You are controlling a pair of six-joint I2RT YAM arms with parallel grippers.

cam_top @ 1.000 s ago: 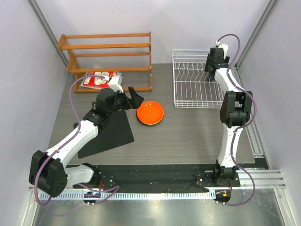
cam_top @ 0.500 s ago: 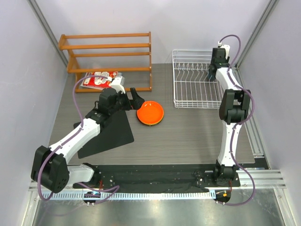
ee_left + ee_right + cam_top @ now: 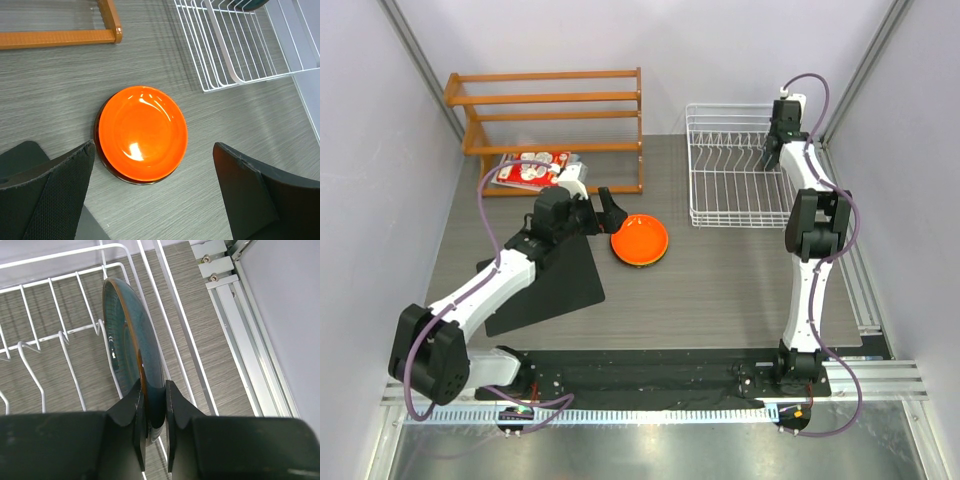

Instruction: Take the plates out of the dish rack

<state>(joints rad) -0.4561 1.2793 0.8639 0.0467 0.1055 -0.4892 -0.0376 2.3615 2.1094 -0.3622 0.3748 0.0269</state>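
Note:
The white wire dish rack [image 3: 735,185] stands at the back right. A dark teal plate [image 3: 131,325] stands upright on edge in its rightmost slot. My right gripper [image 3: 154,402] is shut on the near rim of that plate, one finger on each face. An orange plate [image 3: 640,238] lies flat on the table, left of the rack, with the dark rim of another plate [image 3: 103,161] showing beneath it. My left gripper [image 3: 154,150] hangs open above the orange plate [image 3: 142,132] and touches nothing. The other rack slots [image 3: 30,357] that show are bare.
An orange wooden slatted shelf [image 3: 550,110] stands at the back left, with a red-and-white booklet [image 3: 532,170] under it. A black mat [image 3: 555,285] lies under the left arm. An aluminium rail [image 3: 865,290] runs along the table's right edge, close to the rack.
My right gripper's jaws have closed onto the teal plate's rim. The right wrist has shifted slightly toward the back right. The left arm has drifted a little toward the back.

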